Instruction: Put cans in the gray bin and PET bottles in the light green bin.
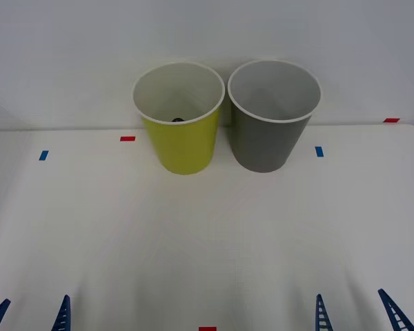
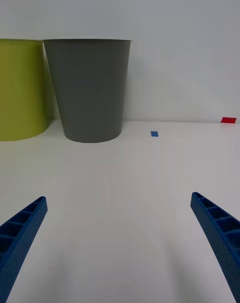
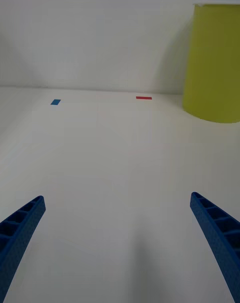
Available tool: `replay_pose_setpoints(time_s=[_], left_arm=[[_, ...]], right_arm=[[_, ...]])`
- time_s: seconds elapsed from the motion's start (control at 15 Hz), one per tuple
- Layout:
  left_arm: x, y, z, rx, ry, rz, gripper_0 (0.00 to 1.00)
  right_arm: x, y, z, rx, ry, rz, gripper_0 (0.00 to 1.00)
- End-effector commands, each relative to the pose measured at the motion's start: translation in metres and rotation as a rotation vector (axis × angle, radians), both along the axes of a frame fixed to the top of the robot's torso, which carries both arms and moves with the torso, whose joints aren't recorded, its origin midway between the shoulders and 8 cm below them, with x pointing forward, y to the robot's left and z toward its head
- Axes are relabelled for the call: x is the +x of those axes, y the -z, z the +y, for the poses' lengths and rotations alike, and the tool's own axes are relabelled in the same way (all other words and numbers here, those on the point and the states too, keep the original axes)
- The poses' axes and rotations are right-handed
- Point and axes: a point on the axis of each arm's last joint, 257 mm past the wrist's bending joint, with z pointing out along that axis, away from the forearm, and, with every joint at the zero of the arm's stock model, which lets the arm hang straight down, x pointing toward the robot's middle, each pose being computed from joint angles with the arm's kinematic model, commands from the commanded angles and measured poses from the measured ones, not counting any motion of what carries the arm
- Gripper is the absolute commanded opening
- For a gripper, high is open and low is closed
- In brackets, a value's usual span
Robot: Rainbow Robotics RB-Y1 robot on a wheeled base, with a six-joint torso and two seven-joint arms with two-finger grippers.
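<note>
Your left gripper (image 1: 31, 316) and right gripper (image 1: 359, 312) wait spread wide at the near edge; inside the light green bin (image 1: 183, 141), beside the gray bin (image 1: 265, 141), a dark speck, the PET bottle (image 1: 177, 119), barely shows.

Dark object (image 1: 177, 119) inside light green bin (image 1: 183, 148) mostly hidden by rim; identity unclear.

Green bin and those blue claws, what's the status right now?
Left tool and right tool open, low at near table edge. Small dark thing inside light green bin; gray bin beside it.
</note>
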Motion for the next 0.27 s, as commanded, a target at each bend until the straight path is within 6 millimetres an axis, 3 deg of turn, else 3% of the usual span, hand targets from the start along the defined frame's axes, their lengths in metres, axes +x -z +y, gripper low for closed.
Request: replay_pose_setpoints(time_s=[0.07, 0.27], left_arm=[[0.0, 0.0001, 0.0, 0.0, 0.0, 0.0, 1.0], [0.0, 0.0001, 0.0, 0.0, 0.0, 0.0, 1.0]], right_arm=[[0.0, 0.0, 0.0, 0.0, 0.0, 0.0, 1.0], [0.0, 0.0, 0.0, 0.0, 0.0, 0.0, 1.0]])
